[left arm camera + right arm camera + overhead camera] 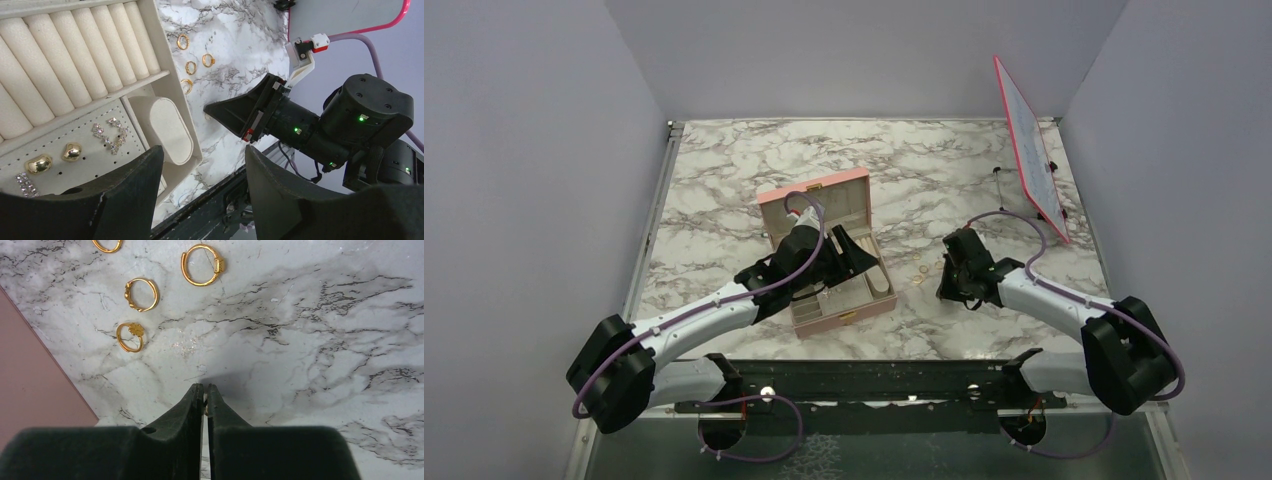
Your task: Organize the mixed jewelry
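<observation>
Several gold rings lie loose on the marble just right of the pink jewelry box; they also show in the left wrist view. My right gripper is down at the marble just short of them, its jaws pinched together with a sliver of a small gold piece between the pads. My left gripper is open and empty above the box's near right corner. Inside the box, gold earrings and crystal earrings lie on the perforated tray.
The box holds beige ring rolls and an oval pad. A pink-edged white board leans at the back right. The box's pink side lies left of my right gripper. The two grippers are close together.
</observation>
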Robot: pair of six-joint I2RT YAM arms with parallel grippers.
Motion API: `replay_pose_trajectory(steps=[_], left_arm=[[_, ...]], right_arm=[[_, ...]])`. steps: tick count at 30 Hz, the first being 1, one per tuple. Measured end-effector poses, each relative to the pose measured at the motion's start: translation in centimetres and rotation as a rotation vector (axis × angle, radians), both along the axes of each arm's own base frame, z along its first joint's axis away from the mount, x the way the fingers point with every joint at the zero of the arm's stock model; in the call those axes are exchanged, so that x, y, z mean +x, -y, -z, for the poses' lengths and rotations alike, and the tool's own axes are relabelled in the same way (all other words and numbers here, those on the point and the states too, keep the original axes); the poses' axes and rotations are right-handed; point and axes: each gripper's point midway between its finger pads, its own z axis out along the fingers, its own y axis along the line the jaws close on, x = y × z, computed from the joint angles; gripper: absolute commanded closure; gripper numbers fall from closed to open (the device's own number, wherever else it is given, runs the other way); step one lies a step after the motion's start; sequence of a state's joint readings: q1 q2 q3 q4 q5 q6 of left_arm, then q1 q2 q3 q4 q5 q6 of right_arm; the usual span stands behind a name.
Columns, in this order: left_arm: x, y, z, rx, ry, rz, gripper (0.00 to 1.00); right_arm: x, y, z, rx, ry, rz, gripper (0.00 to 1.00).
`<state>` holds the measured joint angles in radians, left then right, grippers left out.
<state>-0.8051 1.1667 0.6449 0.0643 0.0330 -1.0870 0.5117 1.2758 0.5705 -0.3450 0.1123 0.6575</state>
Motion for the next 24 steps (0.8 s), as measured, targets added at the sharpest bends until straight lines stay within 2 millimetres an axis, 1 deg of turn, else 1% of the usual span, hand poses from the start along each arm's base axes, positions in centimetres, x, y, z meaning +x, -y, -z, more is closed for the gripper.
replay_pose_trajectory(steps=[5,11,14,17,21,24], left_arm=[[0.0,0.0,0.2,0.004,-0.003,0.001,0.38],[0.0,0.1,0.7,0.017,-0.008,0.009,0.37],[-0.2,0.3,1.2,0.027,-0.018,0.028,0.33],[-0.4,0.7,1.9,0.035,-0.027,0.055,0.28],[-0.6,1.7,2.6,0.035,-0.029,0.1,0.21],[-0.9,2.7,2.5,0.028,-0.012,0.139,0.16]], right_arm=[[0.0,0.0,0.0,0.0,-0.001,-0.002,0.96],[0.1,-0.2,-0.4,0.015,0.013,0.001,0.97],[0.5,-0.6,-1.6,0.053,0.047,0.01,0.97],[0.9,-1.4,-3.1,0.117,0.09,0.028,0.97],[1.4,-2.6,-5.2,0.226,0.132,0.072,0.97],[1.9,-4.0,-7.1,0.343,0.158,0.112,0.97]])
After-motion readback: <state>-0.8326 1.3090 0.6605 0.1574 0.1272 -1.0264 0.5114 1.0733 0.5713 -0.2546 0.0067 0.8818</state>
